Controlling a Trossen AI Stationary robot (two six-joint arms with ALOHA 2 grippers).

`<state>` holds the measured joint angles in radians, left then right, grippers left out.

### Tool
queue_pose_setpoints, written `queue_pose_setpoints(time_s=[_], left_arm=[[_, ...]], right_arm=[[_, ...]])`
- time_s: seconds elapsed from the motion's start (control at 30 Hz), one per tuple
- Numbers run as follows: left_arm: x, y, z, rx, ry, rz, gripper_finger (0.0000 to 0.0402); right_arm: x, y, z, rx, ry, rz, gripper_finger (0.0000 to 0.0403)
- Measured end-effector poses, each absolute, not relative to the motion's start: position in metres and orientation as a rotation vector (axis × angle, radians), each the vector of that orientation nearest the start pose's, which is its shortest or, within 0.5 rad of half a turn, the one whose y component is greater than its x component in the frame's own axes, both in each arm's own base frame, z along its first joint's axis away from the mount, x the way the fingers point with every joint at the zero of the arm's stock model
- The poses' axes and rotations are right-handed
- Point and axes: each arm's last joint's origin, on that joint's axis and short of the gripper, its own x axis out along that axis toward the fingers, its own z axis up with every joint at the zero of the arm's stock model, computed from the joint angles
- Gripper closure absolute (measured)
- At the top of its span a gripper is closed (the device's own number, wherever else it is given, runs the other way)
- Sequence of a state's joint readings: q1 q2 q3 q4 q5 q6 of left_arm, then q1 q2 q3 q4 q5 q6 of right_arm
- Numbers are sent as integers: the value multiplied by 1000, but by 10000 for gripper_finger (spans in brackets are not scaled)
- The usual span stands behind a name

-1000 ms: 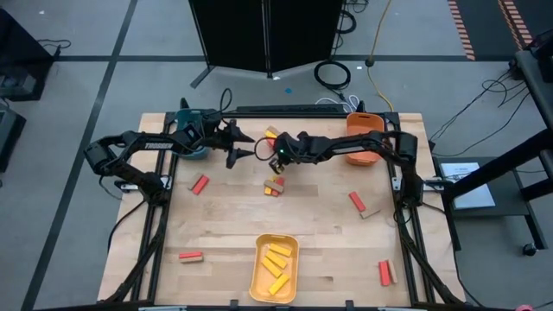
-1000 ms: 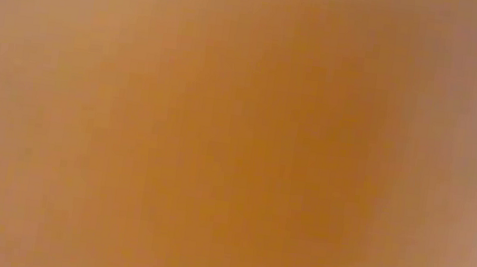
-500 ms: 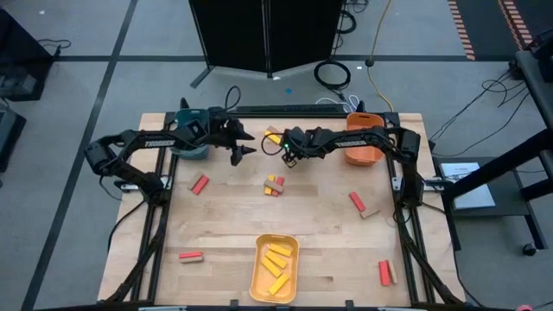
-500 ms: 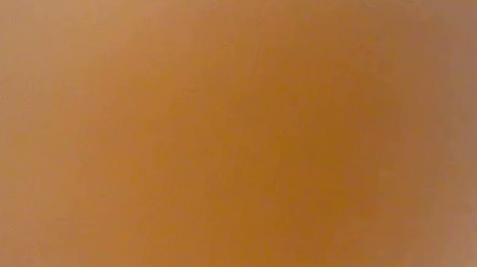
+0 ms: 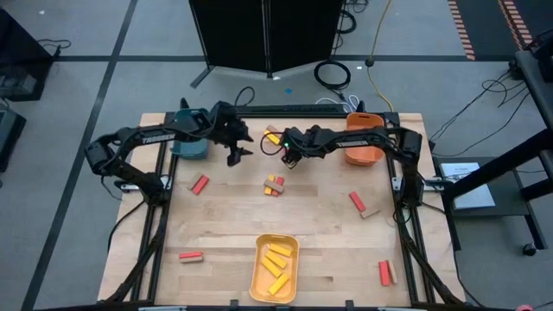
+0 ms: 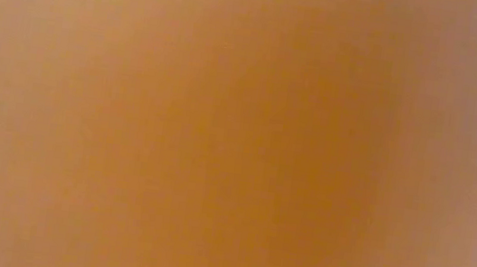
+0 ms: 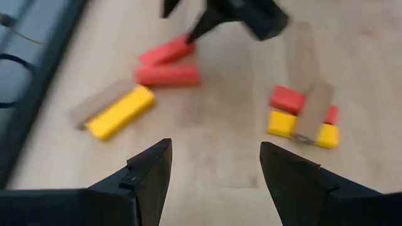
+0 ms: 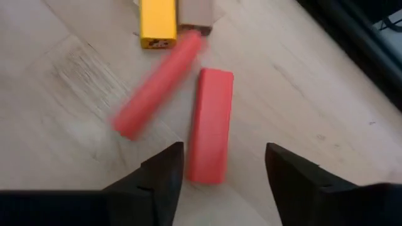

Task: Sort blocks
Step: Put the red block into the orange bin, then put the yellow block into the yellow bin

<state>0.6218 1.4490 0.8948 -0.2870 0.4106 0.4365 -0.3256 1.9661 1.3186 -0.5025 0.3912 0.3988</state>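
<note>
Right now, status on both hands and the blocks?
Right hand open over two red blocks, none held. Left hand open, empty, near teal tray. Yellow tray holds yellow blocks.

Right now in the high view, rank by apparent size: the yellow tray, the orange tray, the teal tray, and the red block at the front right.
1. Yellow tray, fully visible.
2. Orange tray and teal tray: both partly covered by arms, so unranked.
3. Red block, far smaller.

Red, yellow and tan blocks (image 5: 275,185) lie scattered across the table, several yellow ones (image 5: 275,259) in a tray.
</note>
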Motion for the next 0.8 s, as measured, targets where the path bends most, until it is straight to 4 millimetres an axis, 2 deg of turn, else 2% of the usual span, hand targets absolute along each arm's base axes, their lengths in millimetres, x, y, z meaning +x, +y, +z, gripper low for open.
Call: queue_pose_setpoints(time_s=[0.2, 0.3, 0.4, 0.63, 0.8], left_arm=[[243, 185, 217, 71, 775, 81, 165], [250, 208, 208, 74, 800, 82, 165], [265, 230, 195, 41, 849, 21, 165], [303, 258, 169, 58, 1013, -143, 165], [312, 268, 173, 133, 1018, -167, 165]], right_arm=[[355, -127, 196, 214, 1021, -877, 193], [347, -123, 214, 185, 1006, -867, 196], [337, -120, 224, 182, 972, -859, 200], [295, -107, 221, 241, 835, -878, 201], [267, -98, 212, 302, 695, -862, 202]])
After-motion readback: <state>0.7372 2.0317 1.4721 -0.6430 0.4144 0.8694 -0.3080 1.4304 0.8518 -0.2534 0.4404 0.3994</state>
